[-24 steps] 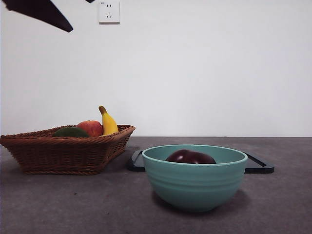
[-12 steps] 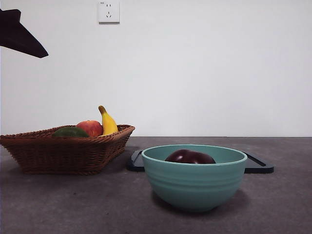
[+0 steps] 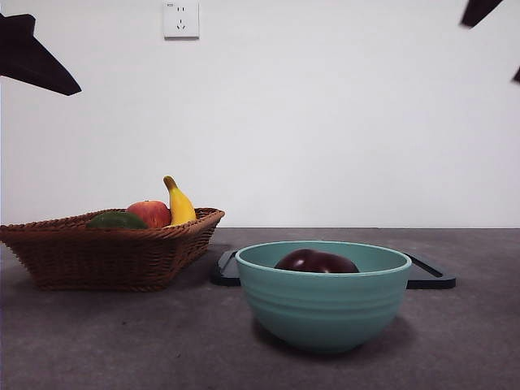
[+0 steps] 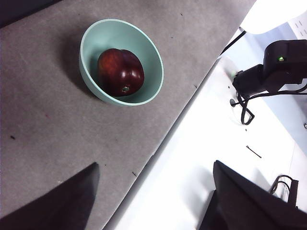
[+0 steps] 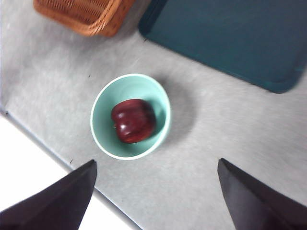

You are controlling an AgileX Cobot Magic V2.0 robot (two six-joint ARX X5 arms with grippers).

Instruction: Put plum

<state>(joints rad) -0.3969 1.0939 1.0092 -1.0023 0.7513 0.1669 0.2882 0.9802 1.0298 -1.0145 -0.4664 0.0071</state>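
White wall fills the background of your front view, with a power socket high up and a grey table running across the bottom. Near you, slightly right of centre, stands a teal bowl, and the plum lies inside it, its dark glossy top just showing above the rim. To the left sits a wicker basket holding a red apple, a banana and a dark green fruit. Behind the bowl lies a flat black tray. You see one black arm tip at the top left edge and another at the top right corner, both well above everything.

From your left wrist view, the left gripper hangs high over the table's near edge, its jaws spread wide and holding nothing. The bowl with the plum in it lies well apart from it.

From your right wrist view, the right gripper also hangs high, jaws wide and empty. Below it you see the bowl with the plum in its middle, the tray beyond and a corner of the basket.
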